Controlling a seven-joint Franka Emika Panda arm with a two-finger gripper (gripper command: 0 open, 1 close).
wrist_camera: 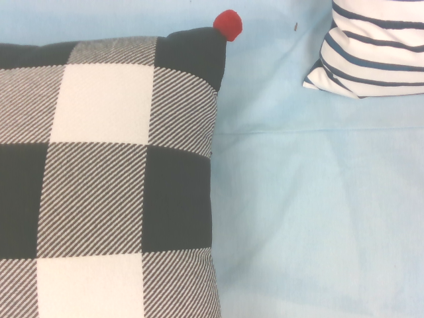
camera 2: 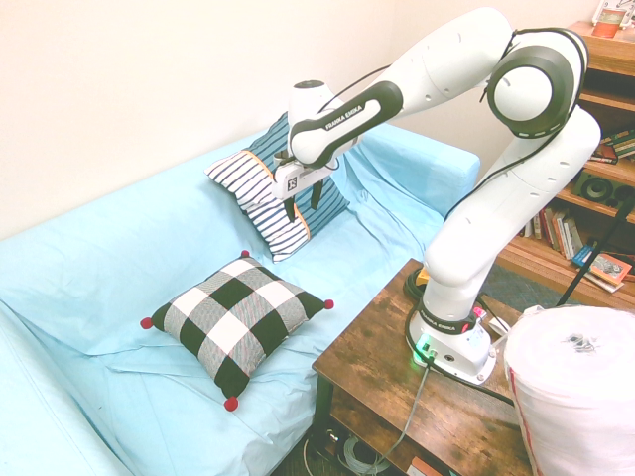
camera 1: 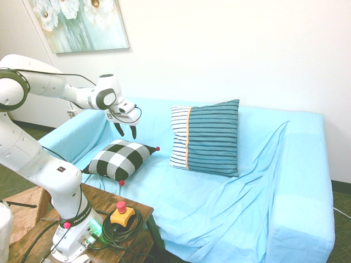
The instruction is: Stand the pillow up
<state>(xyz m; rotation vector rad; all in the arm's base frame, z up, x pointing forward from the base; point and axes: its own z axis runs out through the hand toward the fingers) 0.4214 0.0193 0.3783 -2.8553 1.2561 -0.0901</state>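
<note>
You had the blue-draped sofa stretching across the scene, with the wooden counter in front of it carrying the robot's base. The striped teal-and-white cushion leaned upright against the sofa's backrest. Your checked pillow lay flat on the seat, beside that cushion and apart from it, red pompoms at its corners. Your tool hung above the seat, near the pillow but not touching it, pointing down with its two dark fingers spread and nothing between them. On the counter, by the base, sat the red-and-yellow stop button.
</note>
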